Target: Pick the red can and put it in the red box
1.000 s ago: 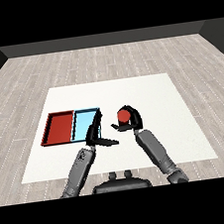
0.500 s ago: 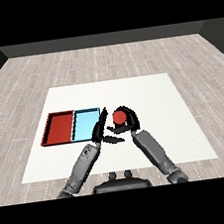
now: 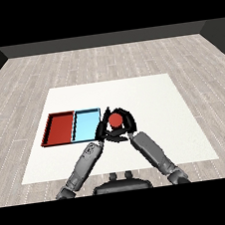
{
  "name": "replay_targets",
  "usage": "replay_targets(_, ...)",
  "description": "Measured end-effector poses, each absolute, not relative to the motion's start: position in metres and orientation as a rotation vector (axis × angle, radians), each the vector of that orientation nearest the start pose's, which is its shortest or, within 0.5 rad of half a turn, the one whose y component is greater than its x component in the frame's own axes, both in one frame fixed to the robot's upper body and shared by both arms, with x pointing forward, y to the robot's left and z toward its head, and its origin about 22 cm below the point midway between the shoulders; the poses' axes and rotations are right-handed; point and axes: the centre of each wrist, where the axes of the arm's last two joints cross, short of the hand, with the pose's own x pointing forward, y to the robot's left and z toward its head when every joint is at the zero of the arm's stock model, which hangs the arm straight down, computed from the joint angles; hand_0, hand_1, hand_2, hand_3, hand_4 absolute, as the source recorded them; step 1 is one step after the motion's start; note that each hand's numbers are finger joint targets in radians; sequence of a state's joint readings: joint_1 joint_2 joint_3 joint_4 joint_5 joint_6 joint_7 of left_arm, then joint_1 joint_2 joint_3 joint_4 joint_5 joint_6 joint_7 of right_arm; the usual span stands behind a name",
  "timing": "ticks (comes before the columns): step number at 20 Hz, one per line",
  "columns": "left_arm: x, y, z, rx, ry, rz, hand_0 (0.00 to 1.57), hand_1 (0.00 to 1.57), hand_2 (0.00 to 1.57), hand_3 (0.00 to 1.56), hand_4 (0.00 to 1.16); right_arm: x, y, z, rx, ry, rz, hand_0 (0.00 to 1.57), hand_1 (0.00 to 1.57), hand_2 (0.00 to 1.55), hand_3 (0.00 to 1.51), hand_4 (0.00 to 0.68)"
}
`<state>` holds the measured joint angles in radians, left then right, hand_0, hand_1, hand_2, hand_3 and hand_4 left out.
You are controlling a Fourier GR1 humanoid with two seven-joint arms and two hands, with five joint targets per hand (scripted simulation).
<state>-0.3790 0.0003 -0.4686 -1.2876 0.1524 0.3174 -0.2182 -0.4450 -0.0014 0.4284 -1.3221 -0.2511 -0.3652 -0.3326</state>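
White covers the table (image 3: pixel 147 95), a plain square top that stands on a floor of pale grey wood planks (image 3: pixel 34 77), with a dark wall (image 3: pixel 103 39) closing the room at the far side. On the table's left part two shallow trays lie side by side and touching, the red tray (image 3: pixel 49 129) outermost and the light blue tray (image 3: pixel 87 112) next to it toward the middle. Just right of the light blue tray, close to its near right corner, is the red can (image 3: pixel 116 120), seen from above as a round red top. The right hand (image 3: pixel 126 124) is curled round the can: its black fingers (image 3: pixel 123 114) arch over the can's far and right side and the thumb comes under it on the near side, so the can sits enclosed in the hand. Whether the can rests on the table or is lifted off it cannot be told from this view. The left hand (image 3: pixel 103 130) is right beside the can on its left, fingers fairly straight and pointing up along the edge of the light blue tray, meeting the right hand at the can; it does not appear to wrap the can. Both grey forearms come in from the lower corners and converge at the can.
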Motion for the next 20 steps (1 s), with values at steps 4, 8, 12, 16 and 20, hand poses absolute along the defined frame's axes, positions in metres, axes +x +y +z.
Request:
replay_targets(4, 0.284, 0.078, 0.018, -0.237, -1.805, -0.243, 0.0, 0.0, 0.0, 0.0, 0.0, 0.294, -0.068, 0.048, 0.321, -1.952, 0.074, 1.45, 1.45, 1.43, 1.39, 0.594)
replay_targets(8, 0.288, 0.08, 0.022, -0.229, -1.798, -0.236, 0.0, 0.0, 0.0, 0.0, 0.0, 0.289, -0.059, 0.049, 0.33, -1.96, 0.06, 1.46, 1.46, 1.45, 1.4, 0.543)
replay_targets(12, 0.286, 0.076, 0.027, -0.17, -1.798, -0.223, 0.77, 0.77, 0.78, 0.0, 0.55, 0.29, -0.06, 0.05, 0.334, -1.972, 0.063, 1.51, 1.51, 1.47, 1.41, 0.512)
replay_targets(16, 0.285, 0.075, 0.03, -0.148, -1.83, -0.206, 1.55, 1.55, 1.48, 1.38, 0.87, 0.287, -0.059, 0.056, 0.332, -1.976, 0.07, 1.5, 1.5, 1.45, 1.4, 0.523)
replay_targets(20, 0.29, 0.075, 0.027, -0.123, -1.808, -0.19, 1.57, 1.57, 1.54, 1.46, 1.02, 0.292, -0.06, 0.049, 0.336, -1.976, 0.059, 1.46, 1.46, 1.44, 1.39, 0.555)
